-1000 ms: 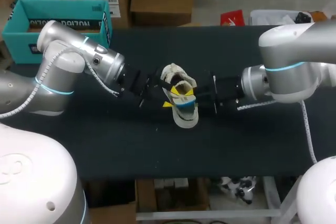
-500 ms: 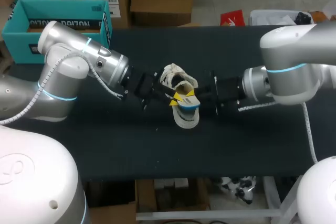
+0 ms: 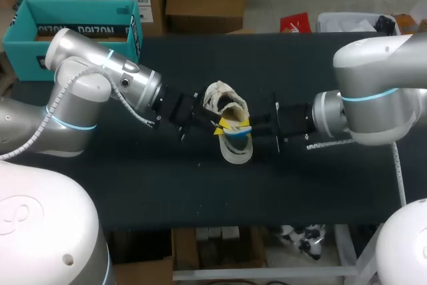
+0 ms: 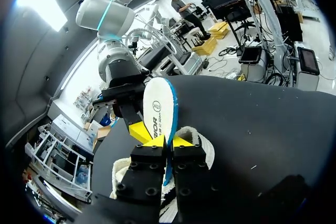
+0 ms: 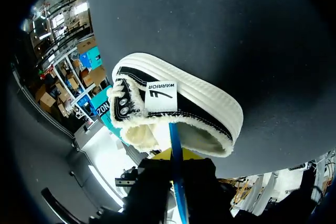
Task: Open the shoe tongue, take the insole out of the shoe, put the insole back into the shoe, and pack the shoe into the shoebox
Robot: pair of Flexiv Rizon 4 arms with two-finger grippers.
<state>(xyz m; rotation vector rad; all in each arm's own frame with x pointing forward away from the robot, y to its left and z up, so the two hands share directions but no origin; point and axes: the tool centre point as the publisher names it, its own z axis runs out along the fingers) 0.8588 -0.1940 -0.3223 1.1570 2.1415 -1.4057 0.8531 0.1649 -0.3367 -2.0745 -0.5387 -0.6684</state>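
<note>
A dark bench (image 3: 320,185) spans the head view. My left arm (image 3: 87,91) and my right arm (image 3: 373,98) come in from opposite sides and meet near the middle. A teal shoebox (image 3: 73,6) stands open-topped by the bench's far left corner, close beside my left arm; I cannot make out its inside.

A cream shoe (image 3: 235,150) lies on the bench between the two arms, its opening turned up. A white insole (image 4: 157,106) with a blue edge stands on edge, its lower end in the shoe's opening and the rest rising clear.

The left tool (image 4: 167,141) is closed down to a narrow gap, its yellow tips pinching the insole from both sides. The right tool (image 5: 177,155) faces it across the shoe, also nearly closed, with the insole's blue edge gripped between its fingers.
</note>
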